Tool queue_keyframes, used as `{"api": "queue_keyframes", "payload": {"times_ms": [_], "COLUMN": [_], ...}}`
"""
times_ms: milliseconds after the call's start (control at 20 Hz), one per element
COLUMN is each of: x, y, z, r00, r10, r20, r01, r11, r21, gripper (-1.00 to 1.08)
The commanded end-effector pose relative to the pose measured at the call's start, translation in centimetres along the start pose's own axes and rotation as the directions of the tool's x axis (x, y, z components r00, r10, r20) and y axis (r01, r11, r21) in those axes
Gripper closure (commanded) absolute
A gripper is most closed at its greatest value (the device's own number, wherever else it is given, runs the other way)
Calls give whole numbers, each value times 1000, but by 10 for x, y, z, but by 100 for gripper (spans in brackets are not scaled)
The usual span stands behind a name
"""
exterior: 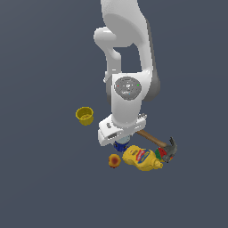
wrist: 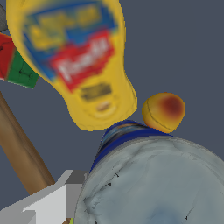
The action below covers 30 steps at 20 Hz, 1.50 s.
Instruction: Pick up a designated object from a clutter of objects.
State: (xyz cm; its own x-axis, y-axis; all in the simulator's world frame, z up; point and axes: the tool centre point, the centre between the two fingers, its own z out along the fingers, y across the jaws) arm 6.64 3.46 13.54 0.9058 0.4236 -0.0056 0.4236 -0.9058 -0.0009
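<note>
The designated object, a blue can (exterior: 120, 146) with a grey top, stands directly under my hand in the exterior view. My gripper (exterior: 119, 142) is low over it, its fingertips hidden by the hand. In the wrist view the can's grey top (wrist: 153, 183) fills the near part of the picture, and one grey finger (wrist: 48, 205) shows beside its rim. The other finger is out of sight. The clutter lies around the can: a yellow mustard bottle (exterior: 141, 158) on its side, an orange-red fruit (exterior: 114, 160), a wooden-handled hammer (exterior: 156, 141) and a multicoloured cube (exterior: 161, 154).
A yellow cup (exterior: 84, 115) stands apart, toward the exterior view's left. In the wrist view the mustard bottle (wrist: 78, 61) and the fruit (wrist: 164, 111) lie close against the can, with the hammer handle (wrist: 19, 153) and the cube (wrist: 15, 61) beside them.
</note>
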Motion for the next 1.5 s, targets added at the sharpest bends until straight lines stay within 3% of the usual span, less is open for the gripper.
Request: {"api": "queue_keyframes", "payload": {"times_ms": [0,850,1450], "x": [11,84,113], "y": [-12,-97,-126], "z": [-24,-179,-234], "r00": [1000,1000,1000], "r10": [-2,-1,-2], "r20": [-5,-5,-6], "r01": [2,1,2], "r11": [1000,1000,1000], "r21": [-2,-1,-1], "gripper": [108,108,108]}}
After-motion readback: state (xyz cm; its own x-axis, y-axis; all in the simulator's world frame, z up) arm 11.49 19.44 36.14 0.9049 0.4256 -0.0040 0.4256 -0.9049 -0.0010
